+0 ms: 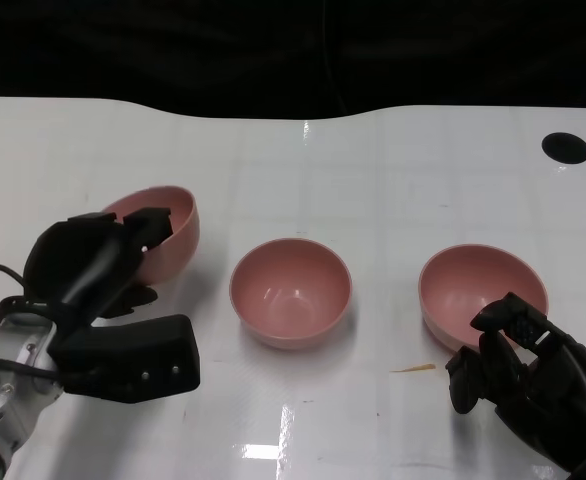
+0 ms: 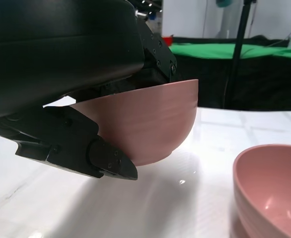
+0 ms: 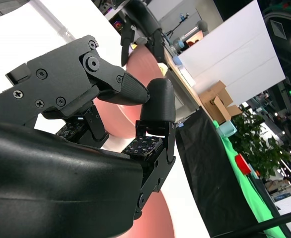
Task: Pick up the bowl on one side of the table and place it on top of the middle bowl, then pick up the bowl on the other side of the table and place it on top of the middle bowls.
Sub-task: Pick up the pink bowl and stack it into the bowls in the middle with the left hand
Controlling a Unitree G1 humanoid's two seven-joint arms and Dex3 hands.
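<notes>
From the head view I judge I'm in the first step: my left hand (image 1: 103, 262) grips the left bowl (image 1: 165, 232), which sits tilted with its mouth turned away from the middle bowl (image 1: 291, 291). One finger hooks over its rim, the rest lie against its outer wall. The middle bowl stands upright on the white bench (image 1: 373, 170), just beside the tilted one. The right bowl (image 1: 481, 288) rests upright further along, and my right hand (image 1: 521, 368) sits just in front of its near rim; I cannot tell from here whether it touches.

The left wrist view confirms the hold: the fingers (image 2: 101, 161) wrap under the left bowl's (image 2: 150, 124) belly and others press over its rim, with its base apparently clear of the bench. The middle bowl (image 2: 272, 188) shows close by.

The right wrist view shows my fingers (image 3: 155, 101) curled with pink bowl (image 3: 110, 111) behind them, apparently clasping nothing.

Next I should carry the left bowl over the middle one, level it, and lower it in.
</notes>
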